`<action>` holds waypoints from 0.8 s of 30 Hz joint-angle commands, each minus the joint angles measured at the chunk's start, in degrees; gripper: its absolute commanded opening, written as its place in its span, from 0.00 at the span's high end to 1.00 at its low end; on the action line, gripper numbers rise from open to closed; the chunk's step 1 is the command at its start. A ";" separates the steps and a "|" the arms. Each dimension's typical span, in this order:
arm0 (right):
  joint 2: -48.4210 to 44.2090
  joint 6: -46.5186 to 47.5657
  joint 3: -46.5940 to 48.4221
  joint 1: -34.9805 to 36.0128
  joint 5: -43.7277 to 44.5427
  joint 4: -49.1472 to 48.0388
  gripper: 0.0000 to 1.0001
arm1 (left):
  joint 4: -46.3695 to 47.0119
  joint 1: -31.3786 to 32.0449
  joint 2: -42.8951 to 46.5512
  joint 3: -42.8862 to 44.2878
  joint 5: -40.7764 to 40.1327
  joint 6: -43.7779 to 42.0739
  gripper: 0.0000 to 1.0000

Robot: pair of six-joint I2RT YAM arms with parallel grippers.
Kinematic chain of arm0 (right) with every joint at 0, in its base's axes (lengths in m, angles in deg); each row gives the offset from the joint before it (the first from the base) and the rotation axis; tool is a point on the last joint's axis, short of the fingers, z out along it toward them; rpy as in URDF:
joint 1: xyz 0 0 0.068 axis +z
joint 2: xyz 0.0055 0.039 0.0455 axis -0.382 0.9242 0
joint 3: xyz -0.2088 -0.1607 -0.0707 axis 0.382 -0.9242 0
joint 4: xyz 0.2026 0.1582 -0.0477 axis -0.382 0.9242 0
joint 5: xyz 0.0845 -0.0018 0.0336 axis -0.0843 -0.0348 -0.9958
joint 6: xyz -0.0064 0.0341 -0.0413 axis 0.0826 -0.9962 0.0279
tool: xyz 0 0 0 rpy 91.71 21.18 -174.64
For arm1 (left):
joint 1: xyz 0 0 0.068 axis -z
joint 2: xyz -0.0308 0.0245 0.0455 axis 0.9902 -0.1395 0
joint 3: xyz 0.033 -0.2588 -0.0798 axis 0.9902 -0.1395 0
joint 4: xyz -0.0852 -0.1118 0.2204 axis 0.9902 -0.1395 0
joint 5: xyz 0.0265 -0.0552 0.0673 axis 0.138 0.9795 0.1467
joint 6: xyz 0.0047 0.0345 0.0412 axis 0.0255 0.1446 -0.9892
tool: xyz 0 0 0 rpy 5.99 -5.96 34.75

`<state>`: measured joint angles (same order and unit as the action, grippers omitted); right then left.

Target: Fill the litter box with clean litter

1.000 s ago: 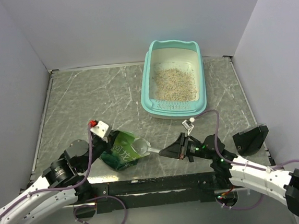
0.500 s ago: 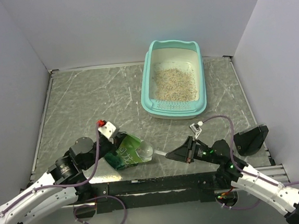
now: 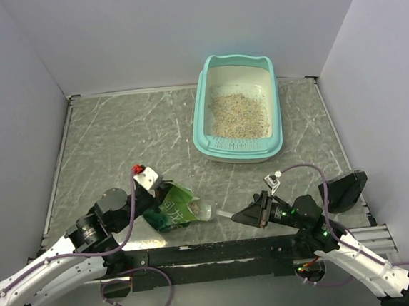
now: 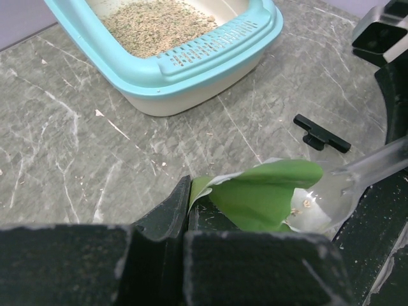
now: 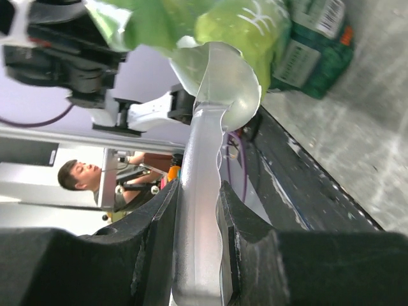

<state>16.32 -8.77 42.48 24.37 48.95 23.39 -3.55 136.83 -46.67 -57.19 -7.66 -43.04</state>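
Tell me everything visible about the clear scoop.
The scoop is translucent, colourless plastic: a rounded bowl on a long, flat handle. The right gripper is clamped on the handle and holds it roughly level. The bowl sits at the mouth of the green pouch, touching its edge, and looks almost empty.

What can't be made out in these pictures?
- Inside of the pouch: every view, its green walls hide the contents.
- Fill of the scoop bowl: left wrist view, the pouch flap covers part.
- End of the scoop handle: right wrist view, bottom edge cuts it off.
- Print on the pouch: top view, too small.
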 commanded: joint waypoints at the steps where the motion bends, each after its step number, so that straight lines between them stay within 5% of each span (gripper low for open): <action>1: -6.57 0.44 2.02 -0.42 -0.90 11.65 1.00 | 1.47 0.52 0.25 -0.49 -0.23 0.36 0.99; 24: -16.86 1.58 16.52 -0.33 4.55 30.49 1.00 | 0.68 0.52 1.75 -0.22 -5.15 0.45 0.99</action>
<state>16.30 -7.81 55.83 24.20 51.92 48.06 -4.06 137.31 -45.53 -57.52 -10.72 -43.02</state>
